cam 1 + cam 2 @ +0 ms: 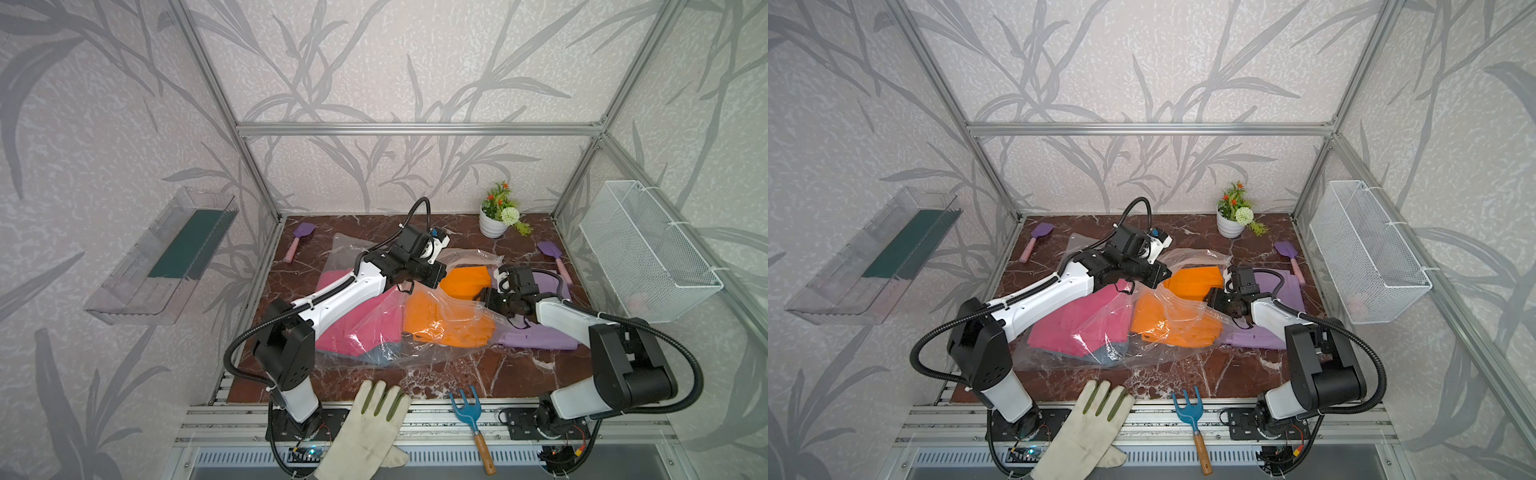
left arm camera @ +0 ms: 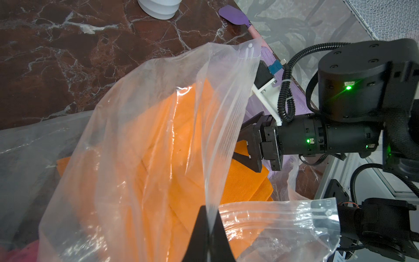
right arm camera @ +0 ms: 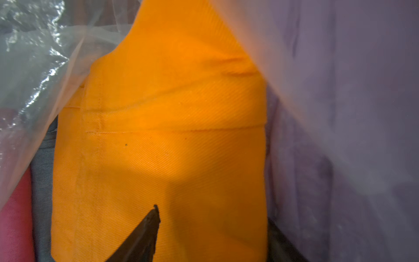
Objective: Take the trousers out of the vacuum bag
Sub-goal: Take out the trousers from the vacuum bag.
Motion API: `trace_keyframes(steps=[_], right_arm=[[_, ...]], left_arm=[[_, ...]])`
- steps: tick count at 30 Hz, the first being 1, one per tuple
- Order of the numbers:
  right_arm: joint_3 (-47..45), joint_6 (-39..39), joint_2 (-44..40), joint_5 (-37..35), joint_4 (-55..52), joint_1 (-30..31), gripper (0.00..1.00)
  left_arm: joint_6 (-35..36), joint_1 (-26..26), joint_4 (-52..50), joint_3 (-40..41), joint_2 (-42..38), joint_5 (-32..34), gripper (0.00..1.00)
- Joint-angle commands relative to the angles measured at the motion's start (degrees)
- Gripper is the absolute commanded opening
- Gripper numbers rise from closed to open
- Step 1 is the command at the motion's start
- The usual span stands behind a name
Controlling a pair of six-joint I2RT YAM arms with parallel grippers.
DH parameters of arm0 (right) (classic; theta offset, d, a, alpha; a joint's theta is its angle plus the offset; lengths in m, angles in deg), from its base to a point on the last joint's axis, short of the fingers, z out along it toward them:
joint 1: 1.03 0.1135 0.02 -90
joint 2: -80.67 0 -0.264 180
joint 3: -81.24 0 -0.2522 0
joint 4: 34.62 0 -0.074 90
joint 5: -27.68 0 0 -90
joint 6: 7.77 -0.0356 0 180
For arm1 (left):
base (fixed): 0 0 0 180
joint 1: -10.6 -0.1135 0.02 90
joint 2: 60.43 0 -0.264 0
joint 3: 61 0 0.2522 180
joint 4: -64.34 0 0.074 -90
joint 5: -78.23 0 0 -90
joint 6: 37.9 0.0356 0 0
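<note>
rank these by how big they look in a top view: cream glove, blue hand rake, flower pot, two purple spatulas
1. cream glove, largest, though nearest the camera
2. blue hand rake and flower pot: rake longer, pot bulkier, not ranked
3. purple spatulas, smallest, alike, both farther back

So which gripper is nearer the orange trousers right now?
Right. The right gripper is at the orange trousers in the mouth of the vacuum bag, jaws open; the left gripper pinches the bag's zip edge above them.
</note>
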Motion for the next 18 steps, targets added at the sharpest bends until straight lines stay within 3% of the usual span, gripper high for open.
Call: trace_keyframes(steps=[1,9,18], right_arm=[[1.36,-1.05,1.01,3.68,3.42,-0.26,0.64],[-1.66,-4.22,-1.09,7.45,13.06,-0.26,0.57],[-0.48,-3.78,2.92,5.59,10.88,-0.26,0.60]], left_arm=[[1.01,0.25,-1.33,-2.03,0.66,-0.78,0.00],[1.14,0.26,-1.47,-2.36,1.04,-0.64,0.00],[0.92,0.25,-1.33,-2.14,1.31,-0.63,0.00]])
